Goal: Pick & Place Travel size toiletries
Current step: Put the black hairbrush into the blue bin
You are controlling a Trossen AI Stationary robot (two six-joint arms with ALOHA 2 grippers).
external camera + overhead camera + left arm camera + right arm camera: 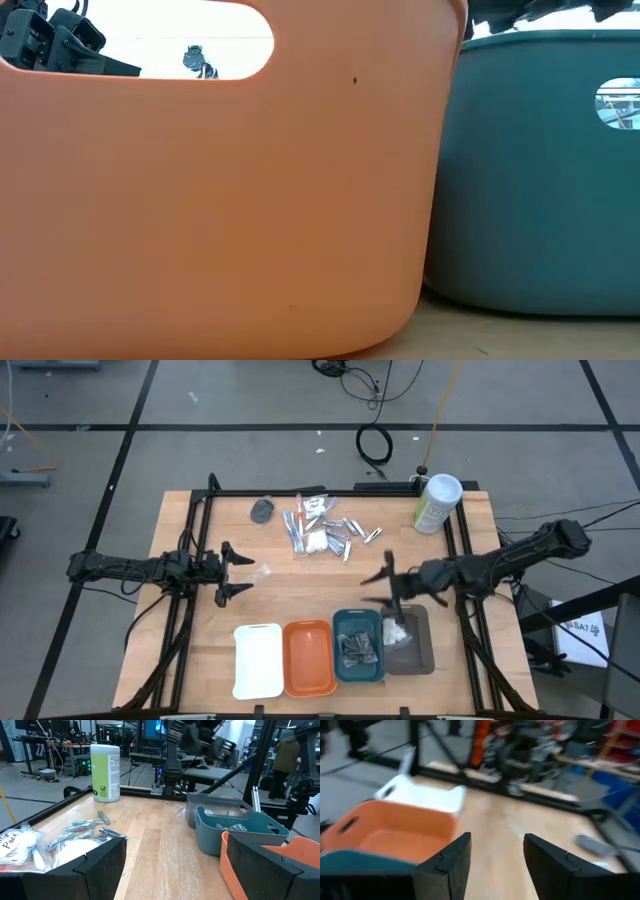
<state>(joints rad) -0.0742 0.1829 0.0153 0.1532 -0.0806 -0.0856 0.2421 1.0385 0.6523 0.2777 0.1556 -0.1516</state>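
Right tool point(385, 588) hangs with its fingers spread and nothing between them, just beside the far edge of the teal tray point(357, 645) and the grey tray point(418, 650). We judge a drop-off into the trays finished and the trip to the pile about to begin.

Nearest us, along the front edge of the counter point(200, 630), stand four trays in a row. We see nothing in the white tray point(258, 660) or the orange tray point(309, 657). The teal one holds dark grey bundles point(356, 646), and the grey one holds a white fluffy pad point(395, 631).

Further in, our left tool point(228, 574) waits spread wide and empty over the left-middle of the counter, with one small pale item point(263, 572) lying just beside it.

At the far side lies the main pile of toiletries point(322, 534): clear-wrapped sticks with red and blue, silvery pieces and white pads, with one dark grey bundle point(262, 510) a little apart to its left. A pale-green canister point(436, 503) stands upright at the far right corner.

Next, we think, the right arm must reach across to the pile, single out one item from the overlapping clutter, and close on it alone.
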